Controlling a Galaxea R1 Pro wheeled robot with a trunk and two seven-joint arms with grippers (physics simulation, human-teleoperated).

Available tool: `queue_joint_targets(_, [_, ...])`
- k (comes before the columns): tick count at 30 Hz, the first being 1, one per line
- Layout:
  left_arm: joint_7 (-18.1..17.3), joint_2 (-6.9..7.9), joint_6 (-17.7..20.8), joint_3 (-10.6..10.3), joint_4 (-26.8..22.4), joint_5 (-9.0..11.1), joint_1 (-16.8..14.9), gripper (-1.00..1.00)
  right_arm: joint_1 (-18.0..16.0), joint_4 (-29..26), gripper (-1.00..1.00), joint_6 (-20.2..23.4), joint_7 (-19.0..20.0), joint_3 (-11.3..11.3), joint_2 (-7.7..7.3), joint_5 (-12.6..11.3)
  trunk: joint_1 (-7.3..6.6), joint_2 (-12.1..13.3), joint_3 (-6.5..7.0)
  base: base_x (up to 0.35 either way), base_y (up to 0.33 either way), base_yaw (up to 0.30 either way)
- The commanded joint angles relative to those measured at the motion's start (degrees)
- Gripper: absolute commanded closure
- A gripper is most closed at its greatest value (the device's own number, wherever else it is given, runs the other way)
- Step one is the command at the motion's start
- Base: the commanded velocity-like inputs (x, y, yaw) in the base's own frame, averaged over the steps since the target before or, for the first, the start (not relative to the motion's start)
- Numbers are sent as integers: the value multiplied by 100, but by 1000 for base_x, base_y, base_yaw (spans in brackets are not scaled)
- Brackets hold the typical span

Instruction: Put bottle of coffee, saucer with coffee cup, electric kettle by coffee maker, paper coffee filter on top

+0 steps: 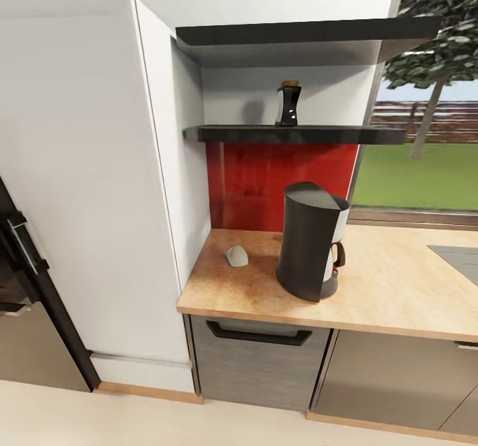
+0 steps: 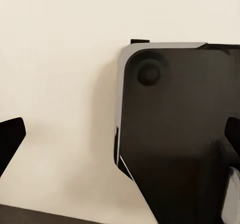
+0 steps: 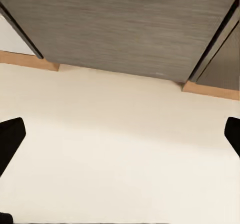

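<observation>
The coffee maker (image 1: 311, 241), dark grey with a white front and a small red switch, stands on the kitchen countertop (image 1: 398, 300). To its left on the wood lies the paper coffee filter (image 1: 236, 255), a small white cone. The bottle of coffee (image 1: 288, 104), dark brown with a yellow-orange cap, stands upright on the thin kitchen shelf (image 1: 345, 135) above. My left gripper (image 2: 120, 139) is open over pale floor beside a dark rounded part of the robot. Over the floor in front of a grey cabinet front (image 3: 125, 29), my right gripper (image 3: 120, 139) is open and holds nothing.
A thicker dark slab shelf (image 1: 305, 32) hangs above the thin one. A tall white cabinet (image 1: 86, 187) borders the countertop's left end, with a dark appliance (image 1: 20, 280) further left. A steel sink (image 1: 458, 257) is at the right edge, below a window.
</observation>
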Motion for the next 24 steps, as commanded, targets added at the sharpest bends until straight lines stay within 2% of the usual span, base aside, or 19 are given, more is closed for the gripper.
queue_joint_targets(1, [4,3,-9,-3,-6,31,0,-100,-6,-126,-100,-17,3,60,0,4,3,-12,-13,0,0,0])
queue_joint_targets(3, [4,9,-8,-4,7,31,0,-100,-32,-555,-100,-19,2,255,5,4,3,-12,-13,0,0,0])
queue_joint_targets(7, [4,6,-8,-5,86,31,0,-100,-152,-1107,-100,-8,2,490,77,4,3,-12,-13,0,0,0])
queue_joint_targets(14, [4,-1,-8,-5,131,31,0,-100,-561,-1793,-100,50,5,623,248,-3,3,-12,-13,0,0,0])
queue_joint_targets(17, [4,1,-8,-5,147,31,0,-100,-953,-1992,-100,270,-3,718,393,-4,3,-12,-13,0,0,0])
queue_joint_targets(19, [4,2,-8,-5,162,31,0,-100,-1292,-2039,-100,675,-2,754,457,-11,3,-12,-13,0,0,0])
queue_joint_targets(20, [4,-2,-8,-5,170,31,0,-100,-1656,-2063,-100,1091,-7,768,488,-19,3,-12,-13,0,0,0])
queue_joint_targets(24, [4,-2,-4,-5,179,31,1,-100,-2315,-2064,-100,1503,-19,777,534,-38,3,-12,-13,0,0,0])
